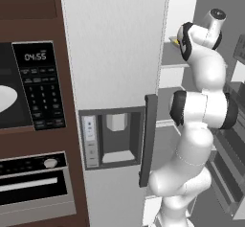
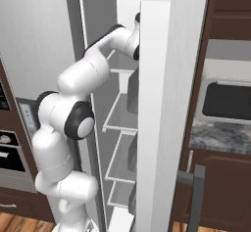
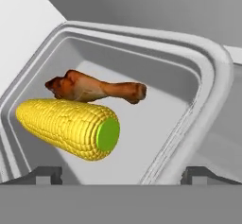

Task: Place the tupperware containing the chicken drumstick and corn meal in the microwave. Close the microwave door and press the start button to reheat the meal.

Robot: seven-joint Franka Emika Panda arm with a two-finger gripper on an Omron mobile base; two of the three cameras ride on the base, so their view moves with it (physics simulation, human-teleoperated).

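The arm reaches into the open fridge (image 2: 122, 113), its hand out of sight behind the fridge door (image 2: 162, 128) in the right base view, evidently because the meal is stored on one of the fridge's shelves. In the hand view the tupperware (image 3: 208, 90) sits directly under the camera and very close, its grey rim running just above the right finger tip. Inside it, the chicken drumstick (image 3: 94, 88) lies touching the corn (image 3: 66, 126), the drumstick on the far side of the cob from the gripper. The gripper (image 3: 123, 175) has its jaws spread fully apart and clamped on nothing; the two finger tips stand at either side of the near edge of the container, a stance that suits closing on the rim or wall, though contact cannot be confirmed. The container rests on a pale surface inside the fridge and appears not yet lifted. The microwave (image 1: 28, 85) stands to the left of the fridge in the left base view, its cavity exposed with the white plate (image 1: 7, 96) visible beside the keypad (image 1: 45, 99), so the cavity is ready to receive the meal. Judged stage: approach to the first grasp; carrying, door closing and start remain.
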